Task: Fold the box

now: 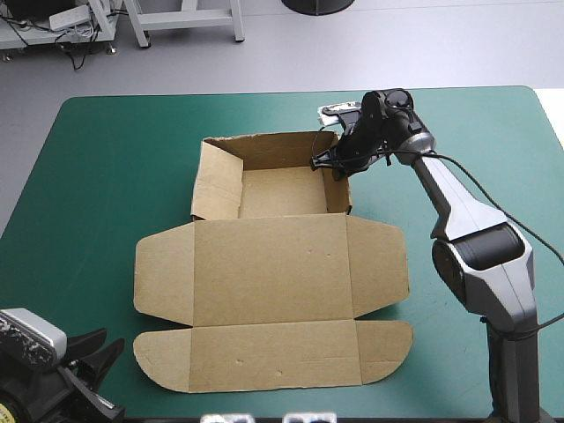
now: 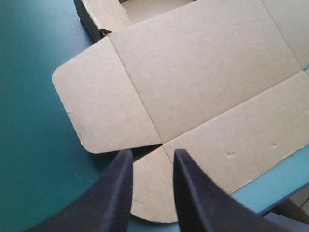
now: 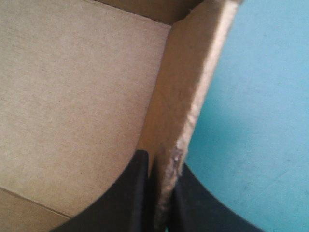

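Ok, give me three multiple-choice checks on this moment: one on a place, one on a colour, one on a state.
1. Where does the right gripper hold the box?
A the near rounded flap
B the tray's right wall
C the tray's left wall

2. What colour is the cover under the box?
A red
B white
C teal-green

3. How is the lid?
A flat on the cover
B standing upright
C crumpled into a ball

Key:
1 B: its black fingers pinch that wall from both sides.
2 C: teal-green shows all round the board.
3 A: it lies spread flat on the near side of the tray.
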